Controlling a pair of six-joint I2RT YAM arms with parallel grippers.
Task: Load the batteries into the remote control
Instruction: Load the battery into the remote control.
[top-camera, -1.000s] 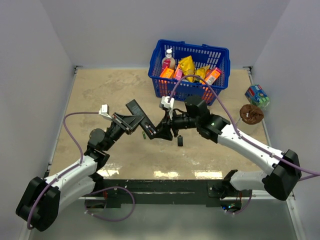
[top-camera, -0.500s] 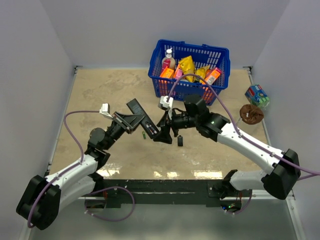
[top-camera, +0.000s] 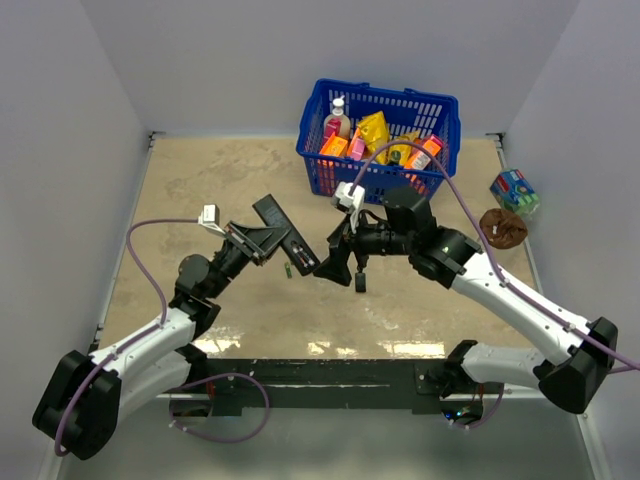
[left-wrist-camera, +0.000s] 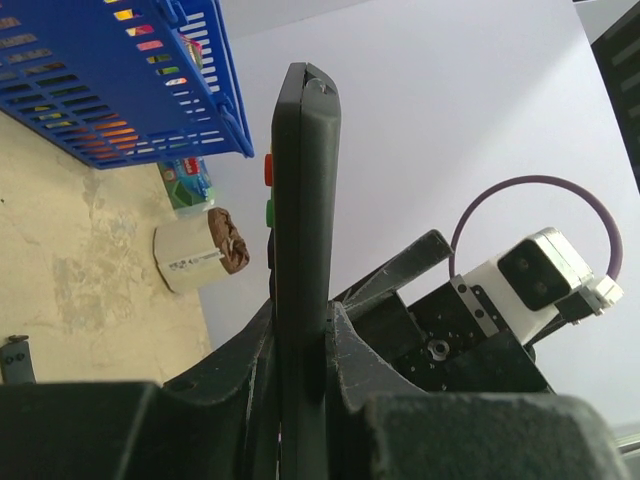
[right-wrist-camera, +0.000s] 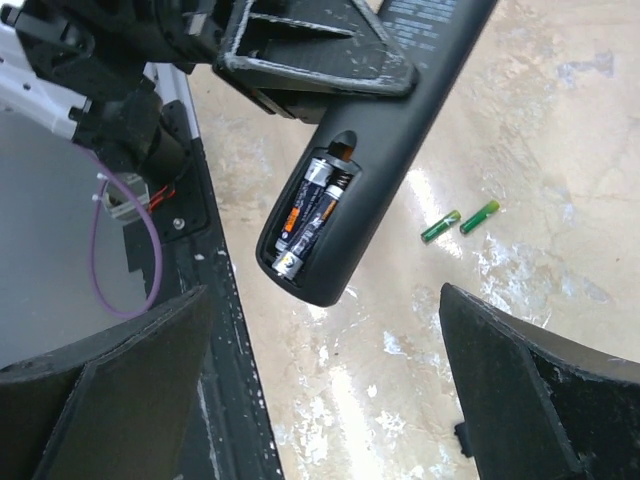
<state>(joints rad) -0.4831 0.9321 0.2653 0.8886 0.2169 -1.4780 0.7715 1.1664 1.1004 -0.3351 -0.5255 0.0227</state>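
My left gripper (top-camera: 262, 241) is shut on the remote control (top-camera: 273, 216), a slim black bar held tilted above the table; the left wrist view shows it edge-on (left-wrist-camera: 303, 190) between the fingers (left-wrist-camera: 370, 345). In the right wrist view the remote control (right-wrist-camera: 370, 170) shows its open compartment with two dark, orange-marked cells (right-wrist-camera: 310, 212) lying inside. Two green batteries (right-wrist-camera: 459, 221) lie side by side on the table beyond it, seen as a green speck (top-camera: 287, 268) from above. My right gripper (top-camera: 338, 266) stands wide open just right of the remote's lower end, holding nothing.
A blue basket (top-camera: 444, 150) full of packets stands at the back right. A green box (top-camera: 514, 190) and a brown-topped roll (top-camera: 502, 228) lie by the right wall. A small black piece (top-camera: 360, 282) rests on the table under my right gripper.
My right gripper has opened wide and moved only slightly, still close to the remote's end. The left arm and the remote have held still.
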